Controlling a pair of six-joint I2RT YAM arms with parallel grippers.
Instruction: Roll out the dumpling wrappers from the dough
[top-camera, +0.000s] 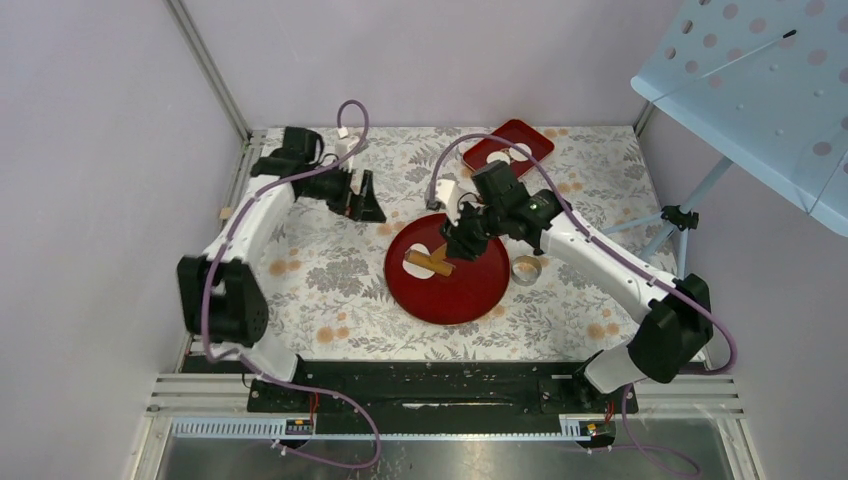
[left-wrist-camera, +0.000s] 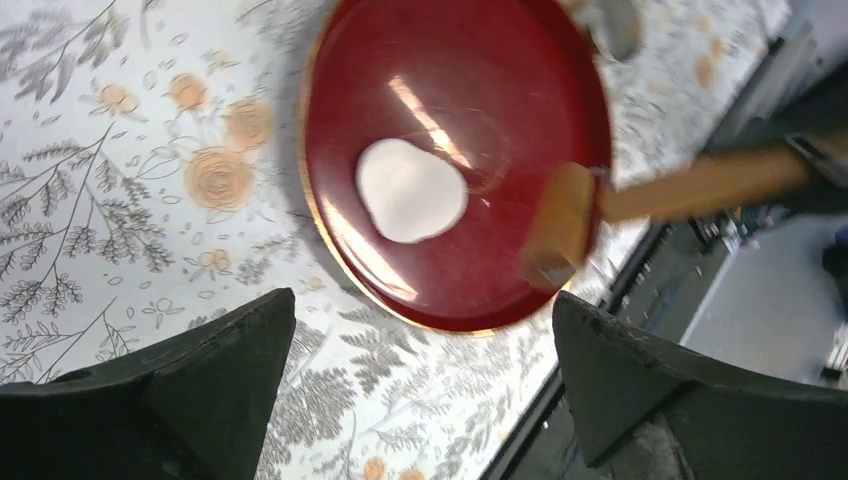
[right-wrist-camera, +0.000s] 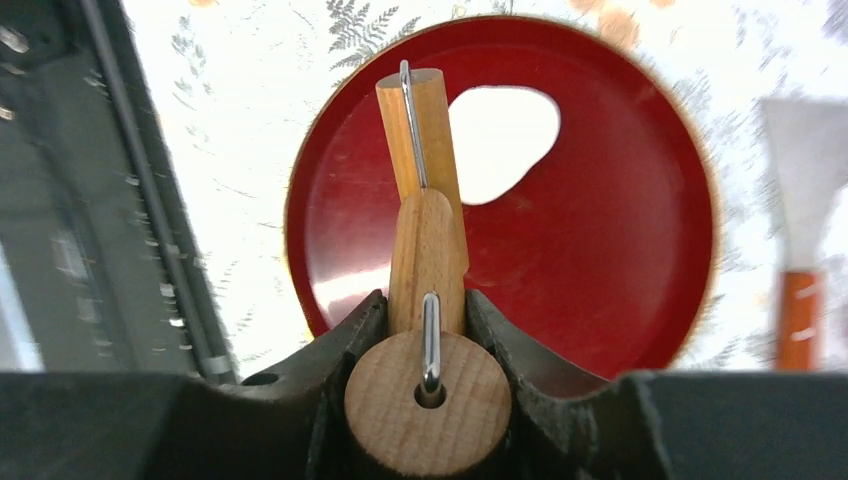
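Edge of dough (right-wrist-camera: 510, 135) hidden behind roller (right-wrist-camera: 437, 140), ring cutter (left-wrist-camera: 612, 22) cut off, blurred

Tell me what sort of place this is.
Probably a robot test booth staged as a kitchen counter: plain walls enclose a flowered cloth, arms are bolted to a black rail, and a red plate holds dough with a wooden roller over it.
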